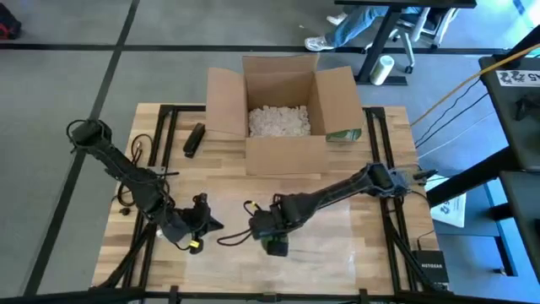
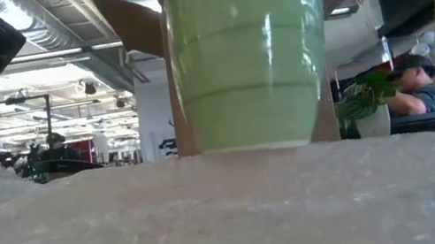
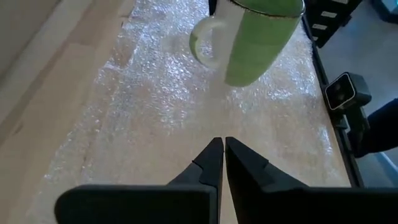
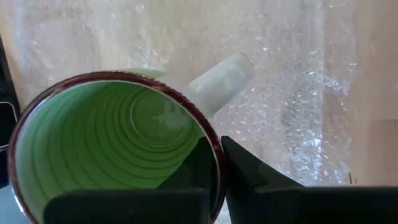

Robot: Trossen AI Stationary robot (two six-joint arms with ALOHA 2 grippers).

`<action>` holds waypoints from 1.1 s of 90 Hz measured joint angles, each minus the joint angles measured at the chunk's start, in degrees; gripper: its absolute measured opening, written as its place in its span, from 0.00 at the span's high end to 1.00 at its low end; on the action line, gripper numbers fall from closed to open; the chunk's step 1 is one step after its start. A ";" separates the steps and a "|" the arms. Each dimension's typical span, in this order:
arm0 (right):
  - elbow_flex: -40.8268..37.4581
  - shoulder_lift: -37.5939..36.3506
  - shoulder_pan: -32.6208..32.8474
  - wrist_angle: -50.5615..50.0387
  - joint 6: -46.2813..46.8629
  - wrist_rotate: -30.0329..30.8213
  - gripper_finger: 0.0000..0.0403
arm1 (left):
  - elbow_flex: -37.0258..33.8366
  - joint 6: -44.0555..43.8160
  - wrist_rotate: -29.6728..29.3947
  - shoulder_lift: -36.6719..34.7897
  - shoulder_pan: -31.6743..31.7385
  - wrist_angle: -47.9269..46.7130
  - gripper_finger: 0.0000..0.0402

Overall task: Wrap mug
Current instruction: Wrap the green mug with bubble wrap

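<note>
Mug: your light-green ceramic mug with a dark red rim and pale handle (image 4: 115, 143) stands upright on the sheet of clear bubble wrap (image 3: 155, 93), near the front edge of the tabletop, a little right of centre in the high view. In the low view its base looks to meet the wrap, though you cannot be sure it rests there.

Right pincer: your right pincer (image 4: 217, 168) is pinching the mug's rim — one dark finger inside the cup, the other outside the wall, next to the handle.

Left pincer: your left pincer (image 3: 222, 163) has its fingers pressed together with nothing between them. It hangs just over the bubble wrap, to the left of the mug and apart from it, pointing toward it.

Bubble wrap: spread flat across the front half of the light wooden slatted tabletop (image 1: 169, 169), under both pincers.

Box: an open brown cardboard box (image 1: 287, 110) sits at the back of the tabletop, flaps up, with white packing peanuts (image 1: 278, 121) inside — well apart from the mug.

Other: a small black oblong object (image 1: 194, 139) lies just left of the box.
</note>
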 joint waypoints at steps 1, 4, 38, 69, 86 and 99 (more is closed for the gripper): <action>0.00 0.00 0.00 0.00 0.00 0.06 0.99 | 0.00 -0.01 0.00 0.00 0.00 0.09 1.00; 0.00 0.00 0.00 0.03 0.00 0.18 0.99 | 0.00 -0.10 0.00 0.00 0.00 0.26 1.00; 0.00 0.76 0.04 0.13 -0.39 0.19 0.86 | 0.00 -3.85 0.01 0.02 -1.28 0.38 1.00; -0.02 0.81 -0.08 -0.19 -1.59 2.77 0.79 | 0.00 -4.24 0.00 0.02 -1.40 0.34 1.00; -0.02 0.43 -0.09 -1.98 -2.45 2.94 0.79 | 0.00 -4.15 0.01 0.02 -1.40 0.25 1.00; -0.02 0.04 -0.07 -4.61 -2.67 5.33 0.79 | 0.00 -4.11 0.00 0.02 -1.40 -0.05 1.00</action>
